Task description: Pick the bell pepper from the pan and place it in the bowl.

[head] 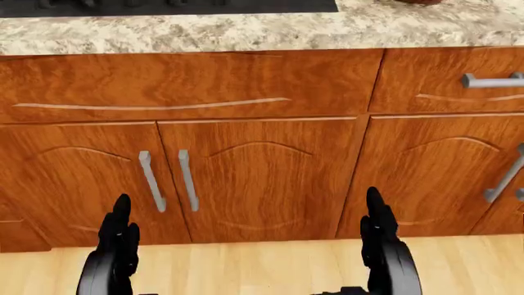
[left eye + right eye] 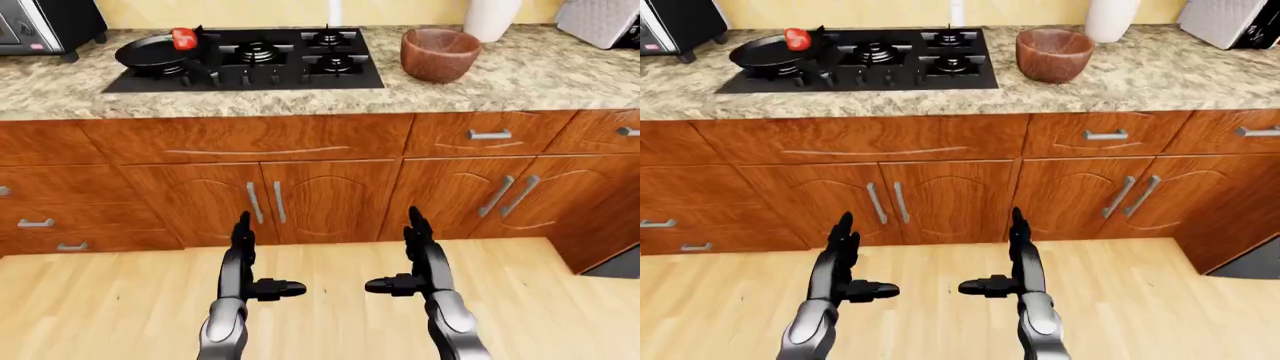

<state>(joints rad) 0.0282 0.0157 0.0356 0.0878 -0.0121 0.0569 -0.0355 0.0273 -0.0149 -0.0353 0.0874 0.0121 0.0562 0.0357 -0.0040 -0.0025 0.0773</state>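
You're standing off from the cabinets, both arms low over the wooden floor. Your left hand and right hand are empty, fingers spread apart, thumbs pointing at each other. Up on the granite surface, the red bell pepper sits in the black pan at the left edge of the stove. The brown bowl waits just right of the stove, well apart from the pan.

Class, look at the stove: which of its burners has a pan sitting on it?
The top-left burner, beside the microwave: the black pan with the red bell pepper covers it; the others are bare.
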